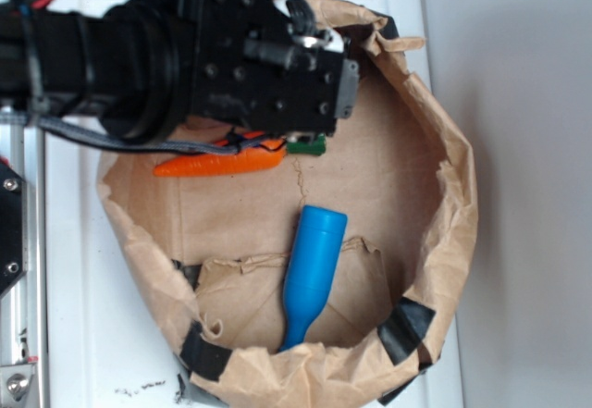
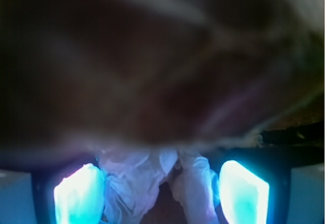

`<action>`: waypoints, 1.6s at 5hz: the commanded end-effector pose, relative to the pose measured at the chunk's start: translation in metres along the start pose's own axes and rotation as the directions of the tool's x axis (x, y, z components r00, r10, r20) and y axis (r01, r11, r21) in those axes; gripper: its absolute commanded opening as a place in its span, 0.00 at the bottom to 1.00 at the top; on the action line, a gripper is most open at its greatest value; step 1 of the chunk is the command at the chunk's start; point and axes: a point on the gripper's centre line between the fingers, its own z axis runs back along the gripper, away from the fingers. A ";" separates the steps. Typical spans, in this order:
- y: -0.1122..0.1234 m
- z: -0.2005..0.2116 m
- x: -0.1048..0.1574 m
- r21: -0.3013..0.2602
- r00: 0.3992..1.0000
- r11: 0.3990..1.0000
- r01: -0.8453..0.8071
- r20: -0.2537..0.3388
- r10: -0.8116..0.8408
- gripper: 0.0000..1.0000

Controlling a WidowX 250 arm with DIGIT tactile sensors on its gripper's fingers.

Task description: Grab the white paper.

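Note:
In the wrist view the white paper (image 2: 147,183), crumpled and lit bluish, lies between my gripper's (image 2: 161,196) two glowing fingers. The left finger (image 2: 78,196) touches its edge and the right finger (image 2: 244,191) stands right beside it. The fingers are spread wide, so the gripper is open around the paper. In the exterior view the black wrist (image 1: 277,66) hangs over the upper left of the brown paper bag (image 1: 453,204) and hides both the paper and the fingertips.
An orange carrot (image 1: 217,164) lies just below the wrist, with a small green piece (image 1: 307,146) at its right end. A blue bottle (image 1: 310,274) lies in the middle of the bag floor. The bag's crumpled walls ring the space; a blurred brown wall fills the wrist view's top.

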 end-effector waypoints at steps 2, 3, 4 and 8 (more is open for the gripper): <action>-0.011 -0.020 -0.013 -0.047 0.995 0.998 -0.032 0.096 0.036 1.00; -0.011 -0.013 -0.012 -0.055 0.996 0.997 -0.045 0.075 0.049 0.00; -0.009 0.002 -0.006 -0.057 0.998 0.997 -0.045 0.031 0.047 0.00; -0.005 0.077 -0.001 -0.224 0.903 0.939 0.259 -0.287 -0.318 0.00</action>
